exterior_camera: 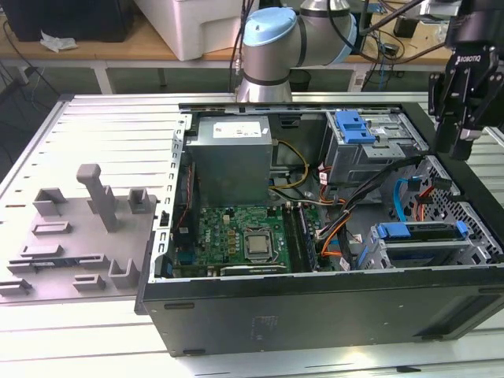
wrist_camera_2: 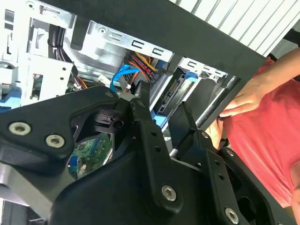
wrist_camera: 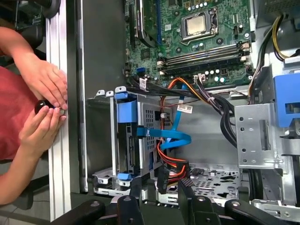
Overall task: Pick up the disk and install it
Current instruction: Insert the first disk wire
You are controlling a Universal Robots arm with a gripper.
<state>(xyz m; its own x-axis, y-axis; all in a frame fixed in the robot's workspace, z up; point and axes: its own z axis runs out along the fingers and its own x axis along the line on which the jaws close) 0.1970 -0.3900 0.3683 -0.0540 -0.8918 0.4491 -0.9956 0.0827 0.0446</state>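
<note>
Flat blue-framed disk (exterior_camera: 421, 231) — seated in silver metal cage (exterior_camera: 373, 253).

**Layout, exterior view.** Black open computer case (exterior_camera: 315, 315) on the slotted aluminium table (exterior_camera: 102, 118). Grey plastic fixture plate (exterior_camera: 79, 228) beside the case, on the exterior view's left. Inside the case:
- Grey metal power supply box (exterior_camera: 232, 153), far.
- Green motherboard (exterior_camera: 236, 236), near.
- Silver drive cage (exterior_camera: 370, 150), far, on the exterior view's right.
- The disk (exterior_camera: 421, 232), in the perforated metal bay (exterior_camera: 476, 236), near, same side.

Black gripper (exterior_camera: 455, 151) above the case's wall on that side.
</note>
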